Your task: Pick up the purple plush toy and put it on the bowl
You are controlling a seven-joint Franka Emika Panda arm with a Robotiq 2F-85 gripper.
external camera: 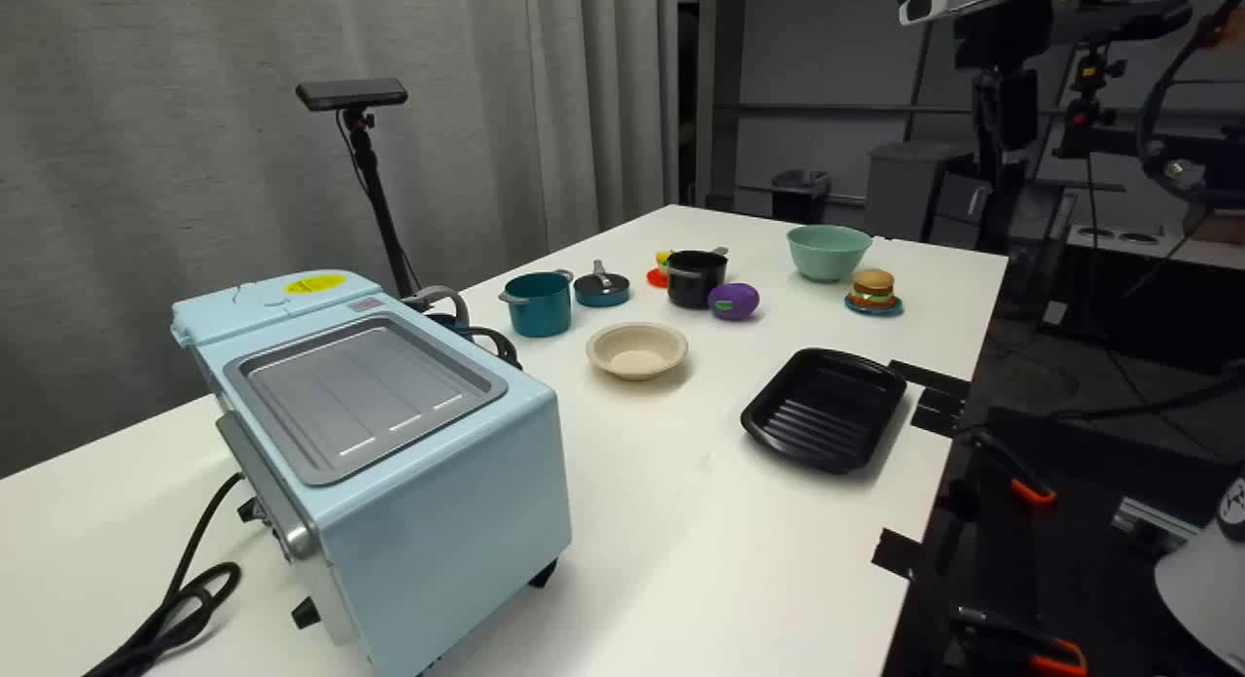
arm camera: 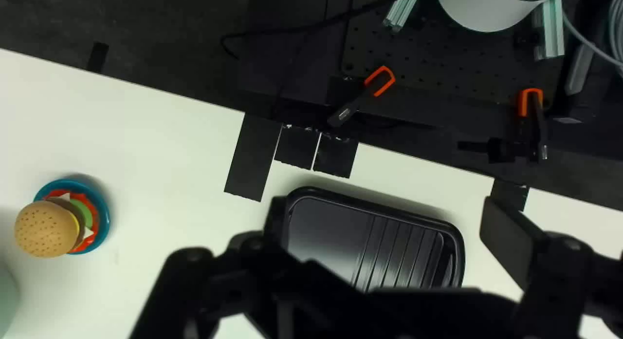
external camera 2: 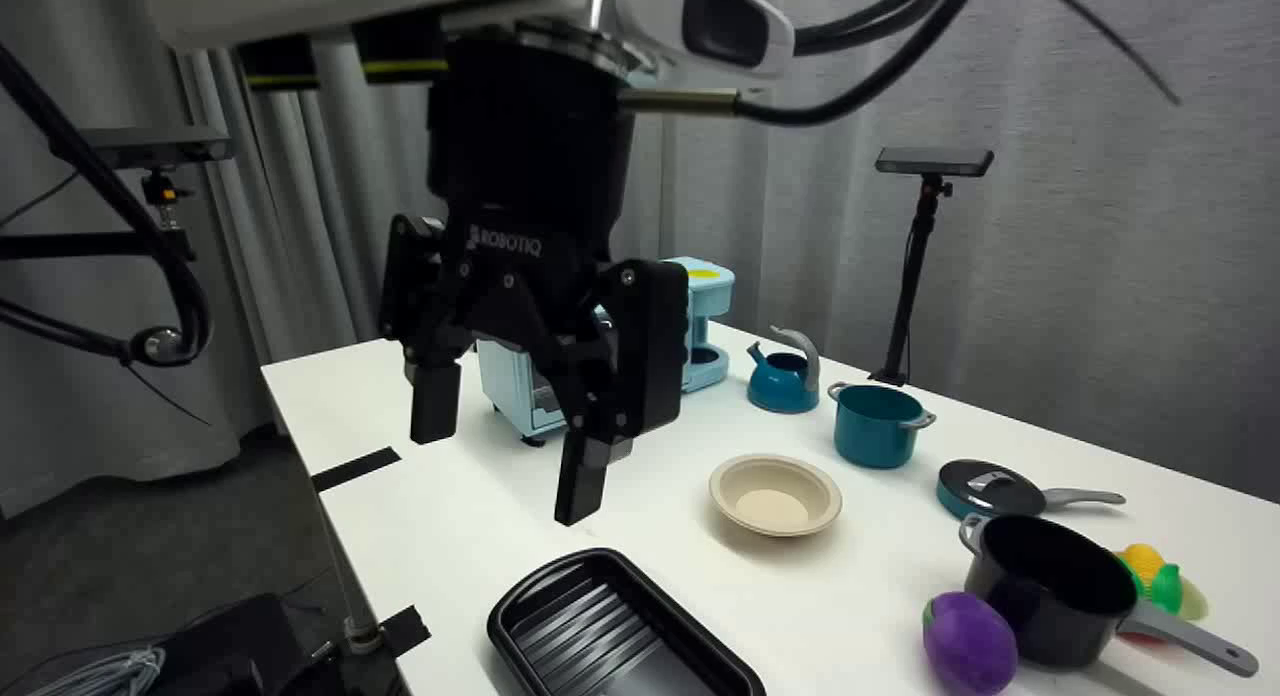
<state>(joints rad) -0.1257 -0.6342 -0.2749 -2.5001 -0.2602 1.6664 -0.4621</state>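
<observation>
Gripper (external camera 2: 508, 446) wide, purple toy (external camera 2: 968, 644) sitting on the table (external camera 2: 850, 596)

Your fingers (external camera 2: 580, 481) are spread well apart up above the table, and in the wrist view the black tray (arm camera: 375, 246) shows between them. The toy's a good way off from them, lower and to the right in an exterior view, just beside the black pot (external camera 2: 1050, 616); can't tell if those two touch. Your beige bowl (external camera 2: 775, 506) is right of the fingers in that view, showing between them and the toy. Burger (arm camera: 48, 227) is off left of your fingers in the wrist view.
</observation>
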